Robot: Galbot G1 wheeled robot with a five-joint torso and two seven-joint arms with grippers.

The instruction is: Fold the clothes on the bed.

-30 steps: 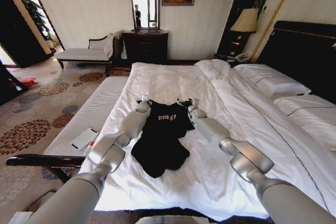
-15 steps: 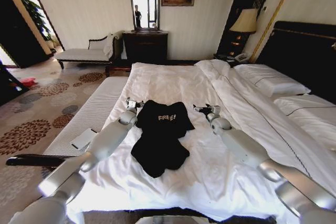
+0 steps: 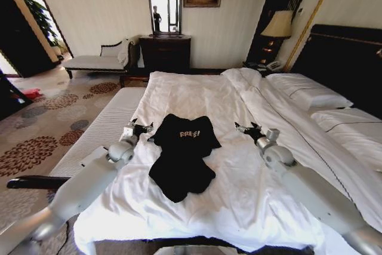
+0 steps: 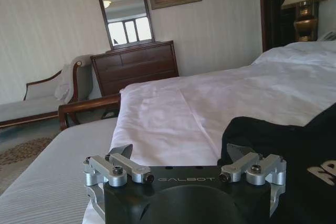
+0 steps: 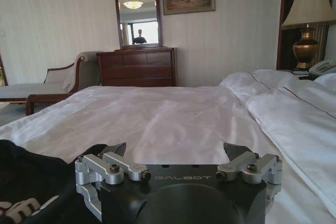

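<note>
The clothes are one black T-shirt (image 3: 182,156) with white "FREE!" lettering, lying crumpled and partly folded on the white duvet of the bed (image 3: 197,91). My left gripper (image 3: 138,128) hovers just left of the shirt's upper edge, open and empty. My right gripper (image 3: 246,129) is open over bare duvet, a little to the right of the shirt. In the left wrist view the left gripper (image 4: 180,153) has its fingers spread, with the black T-shirt (image 4: 294,150) beside it. The right gripper (image 5: 176,149) also stands open, the black T-shirt (image 5: 37,182) off to one side.
A pale bench (image 3: 101,129) runs along the bed's left side with a flat white item (image 3: 95,157) on it. Pillows (image 3: 304,91) and a dark headboard (image 3: 352,58) are at the right. A dresser with mirror (image 3: 166,52), a chaise (image 3: 98,58) and a lamp (image 3: 279,25) stand by the far wall.
Both grippers have drawn apart from the shirt's upper corners, the left one leftward and the right one rightward. The shirt stays where it lay.
</note>
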